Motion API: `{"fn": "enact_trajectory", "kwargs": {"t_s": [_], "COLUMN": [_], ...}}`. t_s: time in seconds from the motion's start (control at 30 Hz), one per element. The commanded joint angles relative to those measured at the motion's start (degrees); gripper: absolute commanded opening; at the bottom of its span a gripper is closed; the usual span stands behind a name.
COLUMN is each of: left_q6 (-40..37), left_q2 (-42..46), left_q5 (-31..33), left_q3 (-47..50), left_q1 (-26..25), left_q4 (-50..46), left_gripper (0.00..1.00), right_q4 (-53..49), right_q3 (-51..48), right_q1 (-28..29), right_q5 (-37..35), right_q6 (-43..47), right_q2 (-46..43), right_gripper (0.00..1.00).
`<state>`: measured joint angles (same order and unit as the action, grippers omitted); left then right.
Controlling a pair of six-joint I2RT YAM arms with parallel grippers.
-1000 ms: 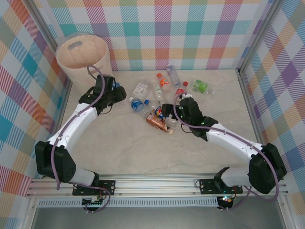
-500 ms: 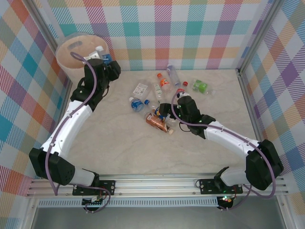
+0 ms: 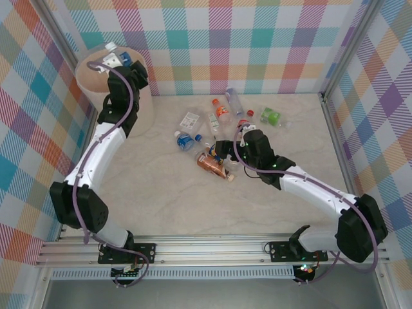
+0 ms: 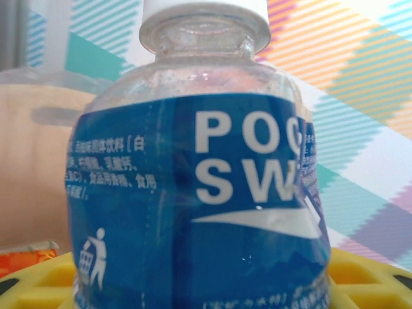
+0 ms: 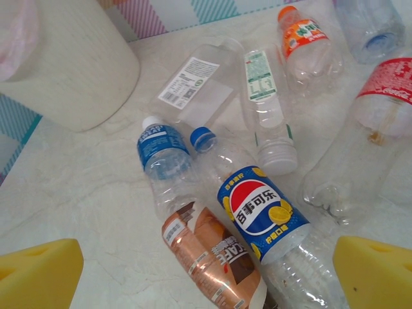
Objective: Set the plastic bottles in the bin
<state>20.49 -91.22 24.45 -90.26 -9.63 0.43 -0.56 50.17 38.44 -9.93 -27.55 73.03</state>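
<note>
sitting between left fingers (image 4: 368, 278), blue-label bottle (image 4: 193, 193)

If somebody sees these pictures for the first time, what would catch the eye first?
First, the clear plastic bottle with a blue label and white cap, gripped by the left gripper above the mouth of the tall cream-white plastic bin at the far left corner. Next, the heap of small clear plastic bottles with coloured labels lying mid-table, with the open right gripper hovering over it.
</note>
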Motion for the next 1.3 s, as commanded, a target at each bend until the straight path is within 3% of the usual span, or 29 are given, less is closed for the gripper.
{"fn": "enact_trajectory", "kwargs": {"t_s": [0.0,0.17,0.53,0.63,0.9,1.27], "left_q6": [-0.4,-1.1,-0.7,1.2,5.5,8.7], "left_q2": [-3.4,-8.8,-14.7,-17.5,-23.4,-24.5], "left_q5": [2.4,2.8,3.8,6.8,11.8,13.3], "left_q3": [-6.0,-12.9,-17.8,-22.9,-32.2,-36.5], "left_q1": [2.9,5.8,9.8,9.8,9.9,9.8], "left_q4": [-0.6,-7.5,-13.5,-21.9,-34.1,-38.7], "left_gripper": [0.51,0.50,0.51,0.53,0.64,0.85], "right_q4": [1.4,-2.2,-3.1,-1.8,-1.4,-0.1], "right_q3": [-0.6,0.5,-1.3,-2.2,-2.6,-4.3], "right_q1": [0.0,0.0,0.0,0.0,-0.1,-0.1], "right_q5": [1.1,-1.7,-3.6,-2.2,-2.7,-5.6], "right_q6": [1.0,-1.8,-1.8,-0.6,-1.2,-2.0], "right_q2": [-1.7,-2.3,-5.6,-6.2,-5.7,-6.2], "right_gripper": [1.00,1.00,1.00,1.00,1.00,1.00]}}
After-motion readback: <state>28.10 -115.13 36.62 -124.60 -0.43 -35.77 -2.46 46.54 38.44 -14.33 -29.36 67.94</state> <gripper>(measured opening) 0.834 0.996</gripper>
